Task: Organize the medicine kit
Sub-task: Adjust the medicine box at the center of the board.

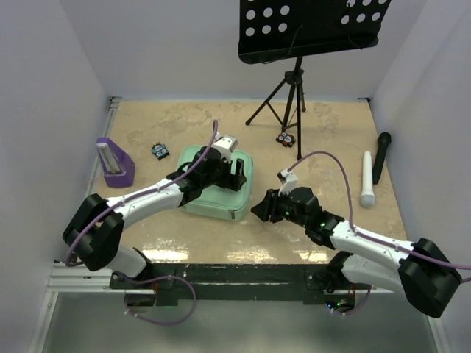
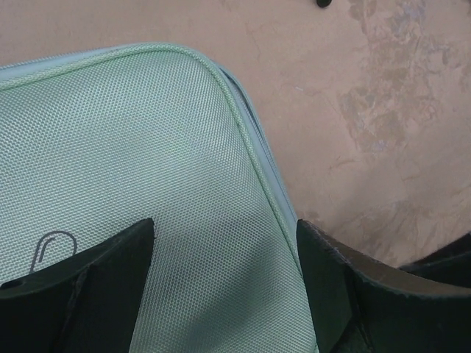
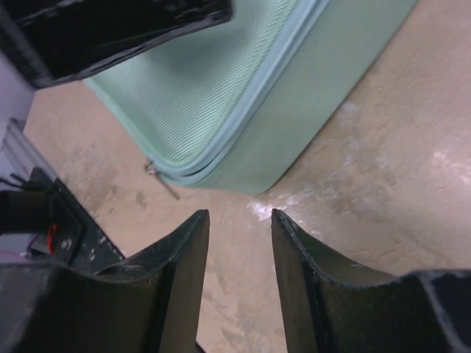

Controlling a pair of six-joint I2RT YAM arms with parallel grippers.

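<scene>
Medicine kit (image 1: 215, 203): zipped, flat on table (image 1: 184, 125). My left claw (image 2: 224, 243): spread, over kit's lid corner. My right claw (image 3: 239, 220): narrowly parted, empty, off kit's near corner. Risk: a nudge skids kit; zipper pull (image 3: 151, 169) missed.

Three views: one fixed overhead, two wrist-mounted close-ups.

The top external view is taken from high above and behind the arm bases, looking down and forward over the whole worktop (image 1: 338, 132). The left wrist view is pointed steeply down past the left gripper (image 2: 224, 235), very near a rounded corner of the medicine kit (image 2: 132, 132). The right wrist view is held low, past the right gripper (image 3: 239, 217), facing the medicine kit's zipped side at close range. The medicine kit and the bare worktop beside it are shared by all three views.
</scene>
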